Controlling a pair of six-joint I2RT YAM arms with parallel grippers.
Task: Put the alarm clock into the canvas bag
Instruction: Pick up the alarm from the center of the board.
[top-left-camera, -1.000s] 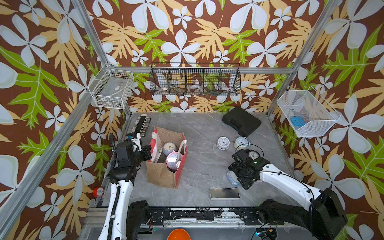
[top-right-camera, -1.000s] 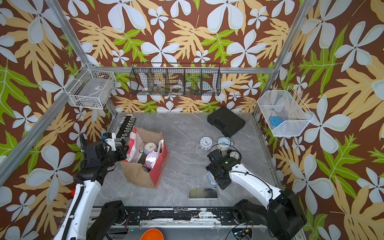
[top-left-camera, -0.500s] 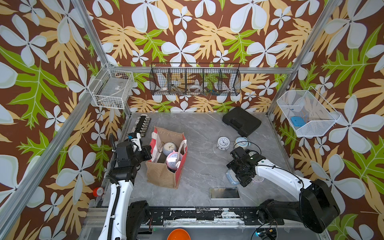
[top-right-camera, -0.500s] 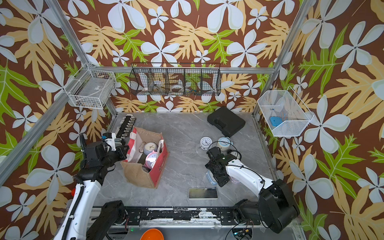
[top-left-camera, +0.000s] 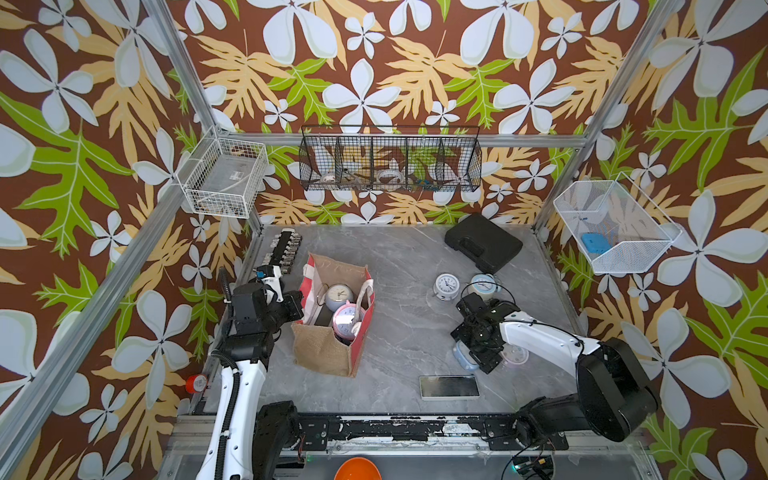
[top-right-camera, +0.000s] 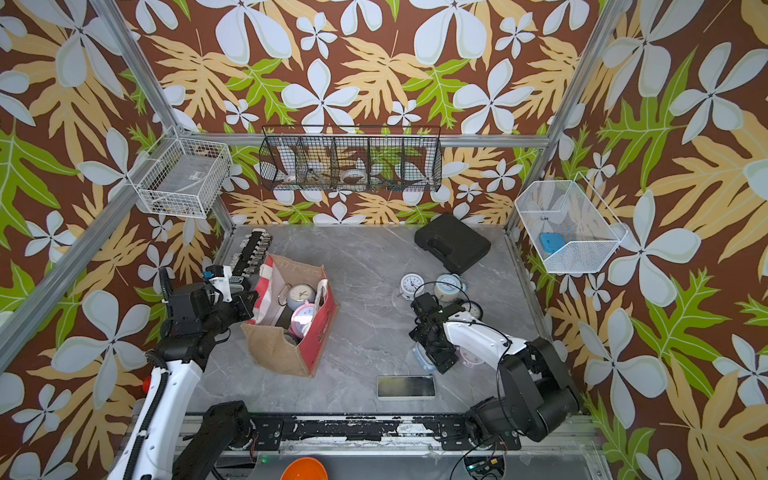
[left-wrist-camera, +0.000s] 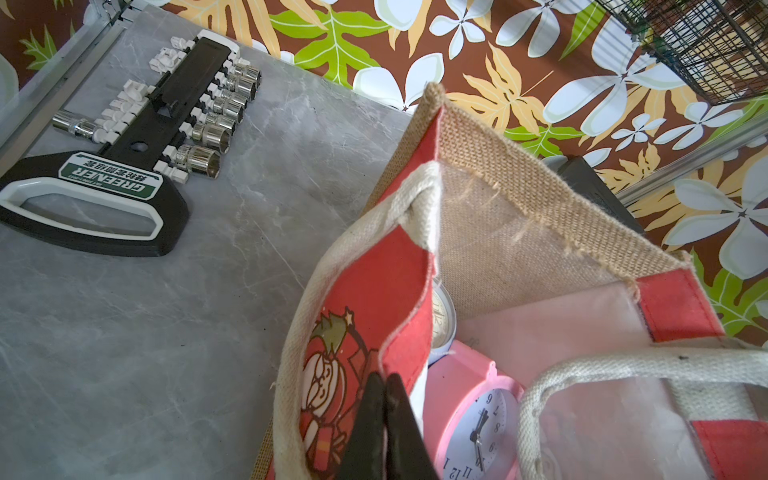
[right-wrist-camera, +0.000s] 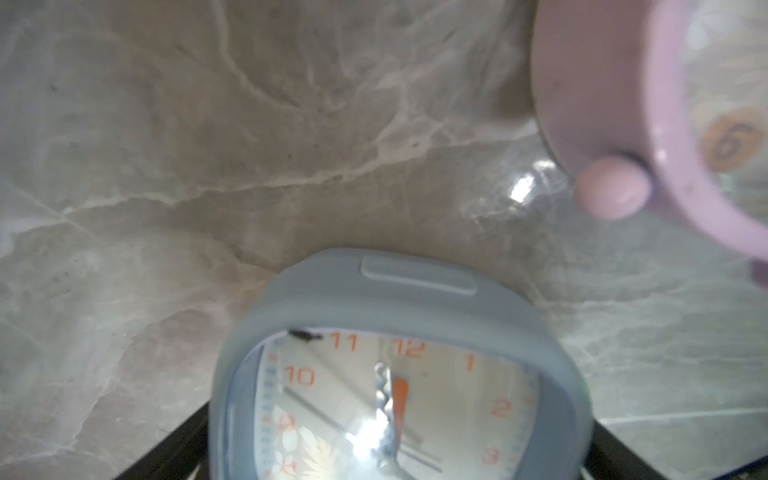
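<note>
By the left wall lies a black plastic rack of chrome sockets (left-wrist-camera: 137, 137), well clear of the work. Next along, the left fingers (left-wrist-camera: 376, 399) are pinched together on the red rim of the boxy canvas bag of tan burlap and red panels (top-left-camera: 320, 351), holding its mouth open. The bag stands upright on the grey marbled table (top-left-camera: 407, 332), with a round grey clock (top-left-camera: 338, 293) and a pink clock (top-left-camera: 347, 322) already inside (so there is less room than you would think).

Over to the right, the square grey-blue plastic alarm clock (right-wrist-camera: 399, 374) lies face up on the table, well apart from the bag. The right fingers (top-left-camera: 482, 359) are spread wide, one on either side of it; I cannot tell whether they touch it yet. A round lilac plastic clock (right-wrist-camera: 665, 124) sits just beside it.

The step in hand looks like the grasp. To do it well, I would say the right arm should centre on the clock's flat sides, close squarely so that it does not twist, and avoid nudging the lilac neighbour. The lift should be straight up, then across to the free space beside the pink clock, while the left grip holds the rim taut and away from the white rope handle (top-left-camera: 368, 291).
</note>
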